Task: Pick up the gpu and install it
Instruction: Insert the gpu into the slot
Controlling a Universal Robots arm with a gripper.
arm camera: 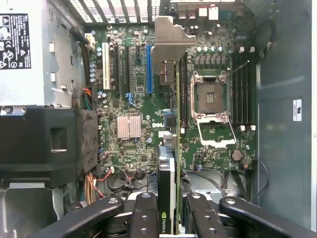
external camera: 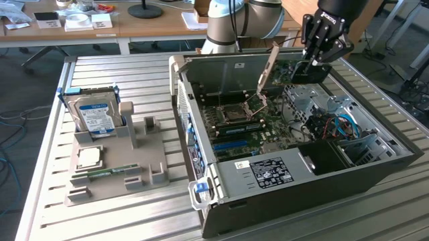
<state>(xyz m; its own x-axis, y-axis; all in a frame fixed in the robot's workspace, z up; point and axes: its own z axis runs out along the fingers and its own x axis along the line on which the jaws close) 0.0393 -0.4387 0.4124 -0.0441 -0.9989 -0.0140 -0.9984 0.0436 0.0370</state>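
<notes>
The gpu (external camera: 305,74) hangs in the air over the open computer case (external camera: 282,170), near its far side. My gripper (external camera: 314,63) is shut on the card's black cooler end, and the long silver bracket (external camera: 268,68) slants down toward the motherboard. In the wrist view the gpu (arm camera: 171,163) appears edge-on between my fingers (arm camera: 143,218), with its bracket (arm camera: 171,44) at the far end. The card hovers above the motherboard (arm camera: 133,99), between the blue slot (arm camera: 149,69) and the CPU socket (arm camera: 210,99). It is not seated in any slot.
A grey holder (external camera: 144,165) at the exterior view's left carries a silver hard drive with blue label (external camera: 94,113), a CPU (external camera: 89,156) and a memory stick (external camera: 107,173). Inside the case are a grey power supply (arm camera: 39,144), cables (external camera: 342,125) and drive cages. A desk (external camera: 134,25) stands behind.
</notes>
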